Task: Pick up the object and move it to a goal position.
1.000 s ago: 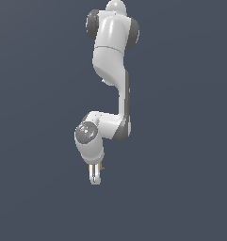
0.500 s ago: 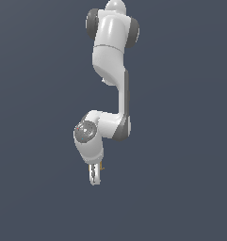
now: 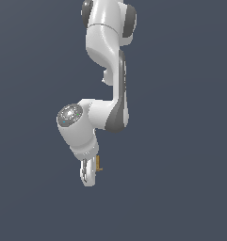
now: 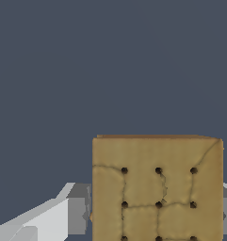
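In the exterior view we see the white arm (image 3: 110, 70) coming down from the top of the picture, bent at a grey elbow joint, with its wrist turned downward over a plain dark blue-grey background. At the low end of the arm is the gripper (image 3: 90, 175), pointing down, and a thin tan sliver of the object (image 3: 99, 163) shows just beside it, on the exterior view's right side of the fingers. From this side the block looks very narrow, so we see it edge-on, and it is much smaller than the gripper. In the wrist view the same object (image 4: 157, 188) fills a large part of the picture: it is a flat tan-brown square face with dark small dots in rows and dark thin lines like cracks between them. Its upper edge looks straight and level. On both sides of the block we see parts of the fingers (image 4: 49, 221), a white and grey one on one side and a small grey part on the other side, and both touch the sides of the block. So the jaws are closed on the object, opened only as wide as the block itself. Behind the block there is only the dark background, and we cannot tell whether anything supports it from below.
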Available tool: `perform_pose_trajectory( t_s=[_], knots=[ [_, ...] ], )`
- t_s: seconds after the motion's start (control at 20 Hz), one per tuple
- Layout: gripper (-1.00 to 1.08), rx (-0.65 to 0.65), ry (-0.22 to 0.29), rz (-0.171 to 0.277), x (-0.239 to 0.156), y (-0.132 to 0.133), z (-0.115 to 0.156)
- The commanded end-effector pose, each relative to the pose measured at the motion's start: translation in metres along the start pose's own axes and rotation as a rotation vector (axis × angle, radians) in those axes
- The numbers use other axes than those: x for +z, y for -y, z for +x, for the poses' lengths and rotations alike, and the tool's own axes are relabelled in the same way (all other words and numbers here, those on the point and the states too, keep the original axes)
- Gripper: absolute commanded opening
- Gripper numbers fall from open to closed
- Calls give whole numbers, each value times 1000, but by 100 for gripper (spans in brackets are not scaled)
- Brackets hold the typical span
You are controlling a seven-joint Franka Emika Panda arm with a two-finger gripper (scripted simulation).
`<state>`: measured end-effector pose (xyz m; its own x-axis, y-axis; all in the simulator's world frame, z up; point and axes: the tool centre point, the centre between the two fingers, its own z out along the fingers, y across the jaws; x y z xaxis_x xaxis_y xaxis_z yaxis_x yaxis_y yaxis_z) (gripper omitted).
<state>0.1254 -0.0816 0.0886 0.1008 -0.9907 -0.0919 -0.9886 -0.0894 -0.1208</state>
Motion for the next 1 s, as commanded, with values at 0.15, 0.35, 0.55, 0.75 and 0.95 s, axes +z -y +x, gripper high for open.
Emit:
perform_pose_trajectory(
  t_s=[0.15,0.35,0.55,0.75,0.95],
  knots=[
    [-100,25,86,125,-79,27,6],
    [-100,46,162,229,-147,42,16],
    [-100,67,231,323,-208,49,31],
    [-100,85,287,397,-255,50,46],
    [-100,99,327,448,-287,48,59]
  ],
)
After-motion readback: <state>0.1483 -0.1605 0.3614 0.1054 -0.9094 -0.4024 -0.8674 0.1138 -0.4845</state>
